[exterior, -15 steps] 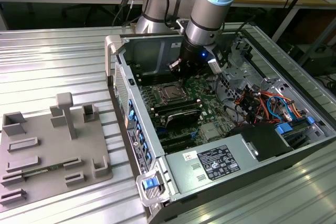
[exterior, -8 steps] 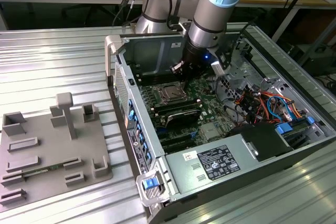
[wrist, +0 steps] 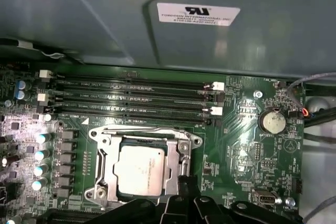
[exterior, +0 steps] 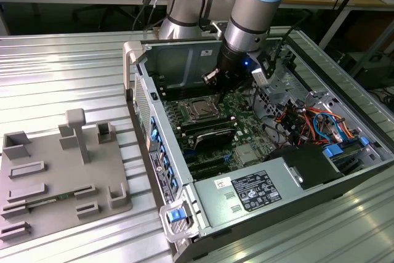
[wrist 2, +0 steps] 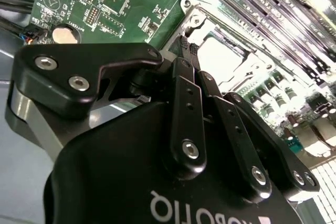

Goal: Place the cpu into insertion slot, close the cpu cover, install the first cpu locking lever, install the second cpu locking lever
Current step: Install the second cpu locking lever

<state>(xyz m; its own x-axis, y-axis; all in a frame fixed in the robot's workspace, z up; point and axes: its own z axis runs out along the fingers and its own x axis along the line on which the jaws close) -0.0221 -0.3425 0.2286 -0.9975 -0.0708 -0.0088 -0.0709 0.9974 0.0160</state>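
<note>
So the cpu [wrist: 140,169] is already seated in the insertion slot [wrist: 107,179], and the cpu cover [wrist: 144,134] is folded down around it, silver top showing through the window. In the first wrist view the pincer [wrist: 185,188] is parked right at the socket's edge, tips against or just above the frame on the side facing the coin battery [wrist: 273,123]. In the second wrist view the pincer's fingers [wrist 2: 185,51] are pressed together with nothing between them, so it's closed and empty, poking rather than gripping.

Judging by that, the step in hand looks like the lever work. No lever can be clearly picked out, so which one is being handled can't be told.

To do it well, the push should be kept slow and straight along the socket edge, with the tips held on the thin metal and off the chip top. The memory slots [wrist: 131,98] lie just beyond the socket from the pincer, so a slip that way should be avoided. The computer case [exterior: 161,170] wall leaves little room too.
</note>
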